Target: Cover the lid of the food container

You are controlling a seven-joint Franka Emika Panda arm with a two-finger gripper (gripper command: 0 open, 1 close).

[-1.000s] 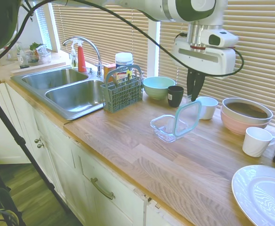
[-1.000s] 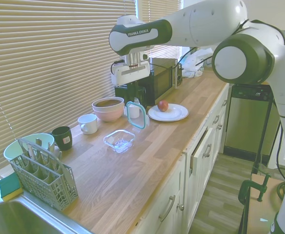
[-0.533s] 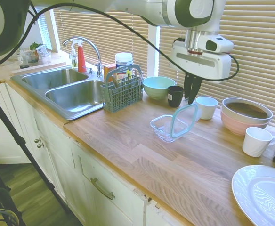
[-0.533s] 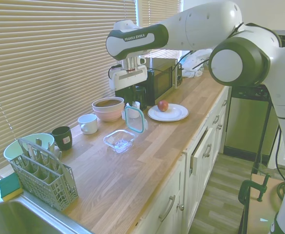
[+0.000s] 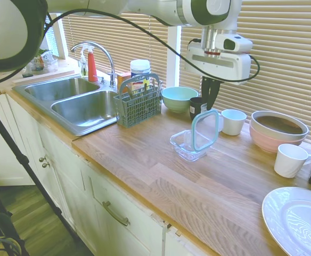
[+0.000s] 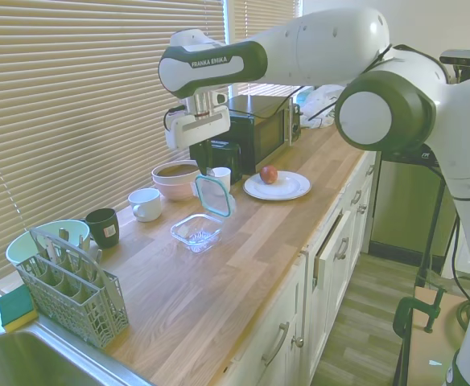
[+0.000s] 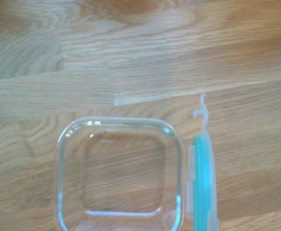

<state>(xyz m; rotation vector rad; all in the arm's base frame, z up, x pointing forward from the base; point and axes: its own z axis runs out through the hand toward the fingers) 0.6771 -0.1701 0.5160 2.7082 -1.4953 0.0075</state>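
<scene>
Teal-rimmed, the lid [image 5: 205,130] is pinched on edge by its top in the gripper [image 5: 208,106], directly below which the empty food container [image 5: 188,144] sits on the wooden counter [image 5: 209,186]; it should be tipped flat, centred, then lowered squarely.

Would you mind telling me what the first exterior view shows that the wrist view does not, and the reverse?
Only the first exterior view shows the gripper holding the lid upright by its top edge, plus the sink, utensil caddy, pale green bowl and pink bowl.

Only the wrist view looks straight down into the empty food container.

Both show the lid hanging on edge beside the container on the wooden counter.
</scene>
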